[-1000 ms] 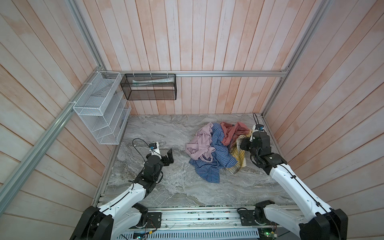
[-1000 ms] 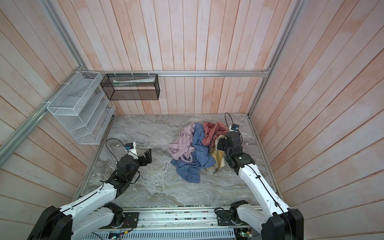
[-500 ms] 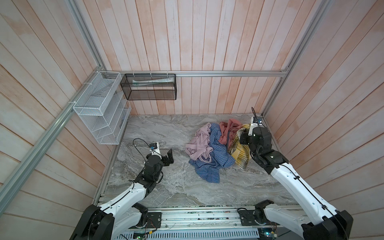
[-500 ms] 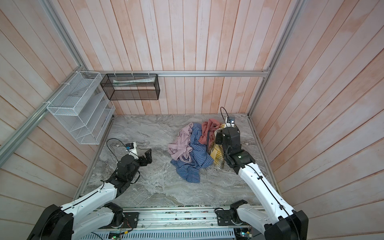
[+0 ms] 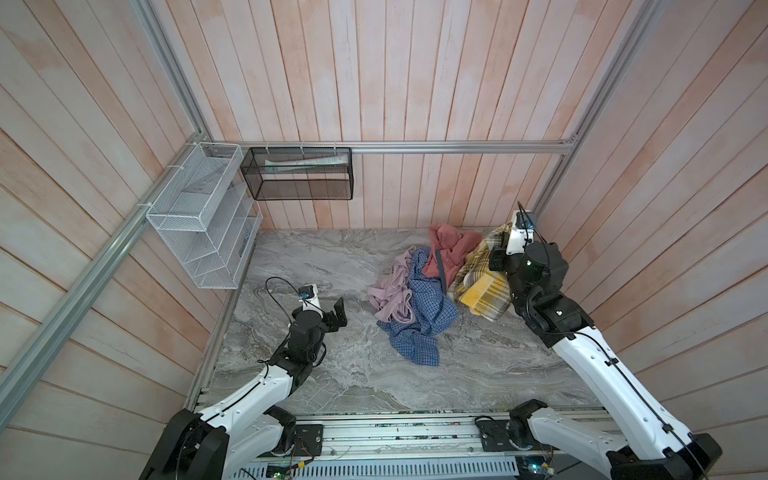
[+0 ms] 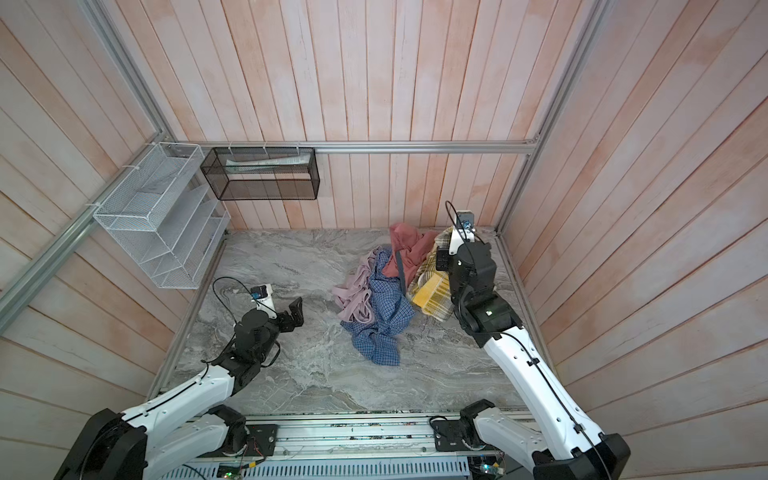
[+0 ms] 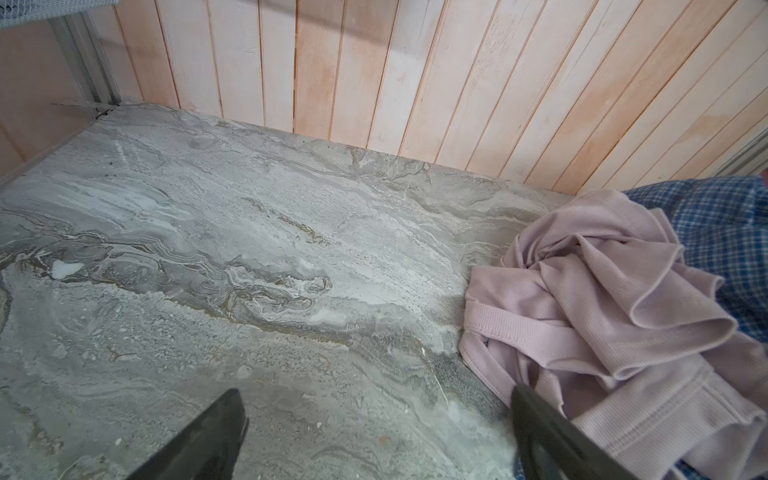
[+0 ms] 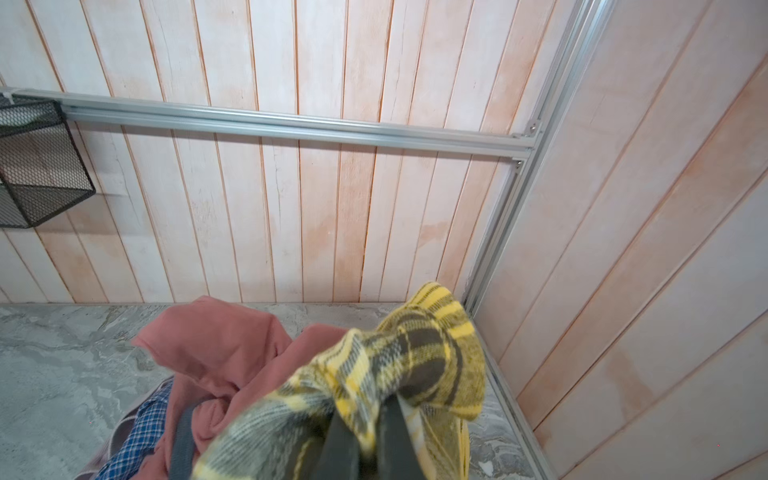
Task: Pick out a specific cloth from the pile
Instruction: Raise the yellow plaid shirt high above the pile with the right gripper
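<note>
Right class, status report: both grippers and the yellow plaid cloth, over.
Left gripper open over bare table. Right gripper shut on the cloth, one end raised. Salmon garment in the pile alongside, nothing on top.

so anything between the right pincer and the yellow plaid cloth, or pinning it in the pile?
Nothing between them: the right pincer is shut on the cloth. Nothing visible lies on top of it; its edge touches the salmon garment beside it.
</note>
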Controlling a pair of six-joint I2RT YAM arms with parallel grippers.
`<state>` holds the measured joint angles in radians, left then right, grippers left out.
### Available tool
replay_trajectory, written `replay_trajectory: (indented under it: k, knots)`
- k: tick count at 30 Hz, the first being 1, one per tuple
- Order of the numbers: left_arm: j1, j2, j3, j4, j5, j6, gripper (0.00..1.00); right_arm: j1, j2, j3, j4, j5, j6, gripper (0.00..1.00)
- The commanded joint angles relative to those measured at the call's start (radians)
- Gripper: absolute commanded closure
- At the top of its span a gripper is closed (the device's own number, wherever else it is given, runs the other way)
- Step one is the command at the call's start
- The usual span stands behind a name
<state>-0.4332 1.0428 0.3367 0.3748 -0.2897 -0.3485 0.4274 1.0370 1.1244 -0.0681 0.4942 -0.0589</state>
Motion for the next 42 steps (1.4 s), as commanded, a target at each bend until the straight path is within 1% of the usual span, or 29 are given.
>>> replay_trajectory:
  k: [1,5,8,10,13,16,21,28,31,35,39,42]
  knots:
    - [-0.006,0.011,0.027,0.016,-0.006,0.003,0.0,0.003,-0.027,0.074,0.157,0.05,-0.079,1.0]
    - [-0.005,0.011,0.025,0.016,-0.006,0.002,0.0,0.006,-0.032,0.088,0.191,0.0,-0.102,1.0]
    - [-0.006,0.01,0.025,0.018,-0.008,0.003,0.0,0.017,-0.034,0.091,0.197,-0.086,-0.113,1.0]
    - [-0.006,0.011,0.025,0.021,-0.008,0.002,0.0,0.03,-0.044,0.067,0.212,-0.153,-0.114,1.0]
    - [-0.006,0.011,0.026,0.02,-0.007,0.001,0.0,0.041,-0.066,0.015,0.253,-0.212,-0.105,1.0]
    - [-0.006,0.008,0.025,0.017,-0.008,0.004,0.0,0.05,-0.069,0.011,0.258,-0.231,-0.099,1.0]
    - [-0.006,0.005,0.018,0.019,-0.012,0.002,0.0,0.063,-0.081,0.028,0.277,-0.316,-0.112,1.0]
    - [-0.007,0.023,0.021,0.037,0.016,-0.001,0.0,0.077,-0.09,0.073,0.321,-0.346,-0.125,1.0]
    - [-0.012,0.038,0.034,0.039,0.023,0.009,0.0,0.078,-0.086,0.101,0.322,-0.341,-0.123,1.0]
    - [-0.024,0.063,0.052,0.053,0.031,0.016,0.0,0.077,-0.074,0.14,0.324,-0.355,-0.103,1.0]
    - [-0.04,0.09,0.068,0.067,0.033,0.014,0.0,0.077,-0.074,0.159,0.365,-0.368,-0.087,1.0]
    - [-0.057,0.106,0.082,0.077,0.038,0.018,0.0,0.077,-0.063,0.184,0.368,-0.405,-0.065,1.0]
